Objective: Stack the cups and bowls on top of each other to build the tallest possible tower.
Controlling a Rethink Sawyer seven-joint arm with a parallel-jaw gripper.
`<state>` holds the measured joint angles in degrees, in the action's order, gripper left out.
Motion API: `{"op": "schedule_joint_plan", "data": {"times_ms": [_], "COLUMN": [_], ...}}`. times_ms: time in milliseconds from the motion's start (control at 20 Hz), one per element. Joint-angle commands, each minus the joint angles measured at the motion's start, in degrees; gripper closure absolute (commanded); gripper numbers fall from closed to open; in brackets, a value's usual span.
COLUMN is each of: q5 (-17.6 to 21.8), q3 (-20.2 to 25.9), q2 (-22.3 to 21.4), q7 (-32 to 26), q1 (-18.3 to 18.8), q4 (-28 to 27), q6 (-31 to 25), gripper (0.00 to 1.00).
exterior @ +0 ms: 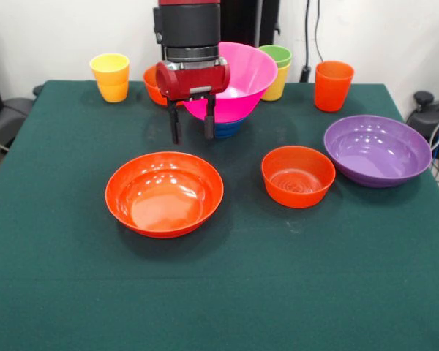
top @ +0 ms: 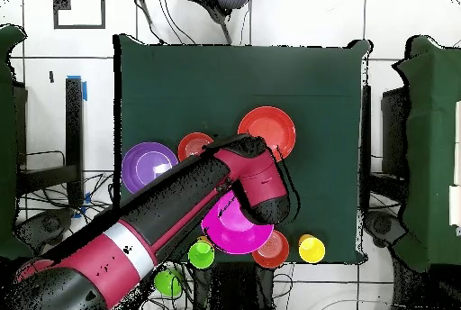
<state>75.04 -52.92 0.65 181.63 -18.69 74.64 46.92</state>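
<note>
Pink bowl [exterior: 238,77] tilted — end effector [exterior: 192,121] open.

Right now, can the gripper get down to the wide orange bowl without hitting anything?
Probably yes. The gripper hangs open above the back right part of the wide orange bowl, with only air between them; the pink bowl sits behind it.
</note>
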Motion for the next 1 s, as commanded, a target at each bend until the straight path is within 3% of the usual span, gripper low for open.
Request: {"op": "schedule_joint_plan", "data": {"times_ms": [50, 1000], "q5": [-1.41, -4.51], "q3": [12.25, 14.43], "q2": [1.07, 2.05], "q7": [10.84, 4.06], "q1": [0.60, 1.29], "q4": [-1.81, -1.16], "q6": [-2.31, -6.45], "gripper": [0.00, 0.00]}}
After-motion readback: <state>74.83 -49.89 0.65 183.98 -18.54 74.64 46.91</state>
